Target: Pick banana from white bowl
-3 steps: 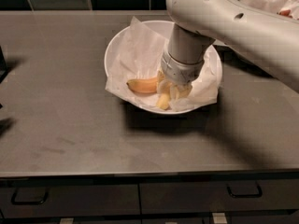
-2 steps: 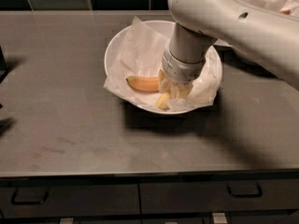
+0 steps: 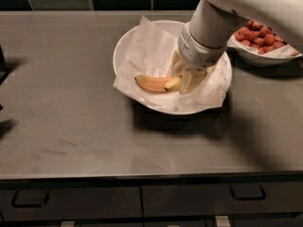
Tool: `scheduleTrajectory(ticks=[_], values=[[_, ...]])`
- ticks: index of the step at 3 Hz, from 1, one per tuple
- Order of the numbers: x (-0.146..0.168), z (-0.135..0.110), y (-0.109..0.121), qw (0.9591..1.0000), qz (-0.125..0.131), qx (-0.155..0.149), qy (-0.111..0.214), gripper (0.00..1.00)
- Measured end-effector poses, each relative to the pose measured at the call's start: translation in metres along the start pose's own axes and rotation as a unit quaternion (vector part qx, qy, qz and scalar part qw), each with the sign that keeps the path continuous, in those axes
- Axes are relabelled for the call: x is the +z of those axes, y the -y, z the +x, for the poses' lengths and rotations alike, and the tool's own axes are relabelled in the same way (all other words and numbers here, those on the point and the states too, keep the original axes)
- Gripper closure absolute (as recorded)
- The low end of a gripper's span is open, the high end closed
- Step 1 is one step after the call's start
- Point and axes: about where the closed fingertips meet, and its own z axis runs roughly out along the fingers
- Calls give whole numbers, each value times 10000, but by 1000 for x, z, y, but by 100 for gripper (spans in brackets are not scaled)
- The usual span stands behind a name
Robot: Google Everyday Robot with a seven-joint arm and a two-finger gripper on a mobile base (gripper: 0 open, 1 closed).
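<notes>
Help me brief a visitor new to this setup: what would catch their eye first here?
The big white arm slanting down from the upper right, its gripper down inside the white bowl at mid-counter. There, on crinkled paper, lies an orange-yellow banana with the paler banana at its right end, next to the gripper. A bowl of red strawberries sits at the right edge, behind the arm.

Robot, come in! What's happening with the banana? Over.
Gripper down inside large round paper-lined white bowl, at pale yellow banana. Banana just starting to be lifted. Shorter orange-yellow banana close beside it.
</notes>
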Motion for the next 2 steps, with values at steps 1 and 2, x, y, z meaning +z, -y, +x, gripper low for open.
scheduleTrajectory(ticks=[1,2], values=[[-41,-3,13,9979,514,281,281,100],[-75,-13,23,9925,932,444,654,100]])
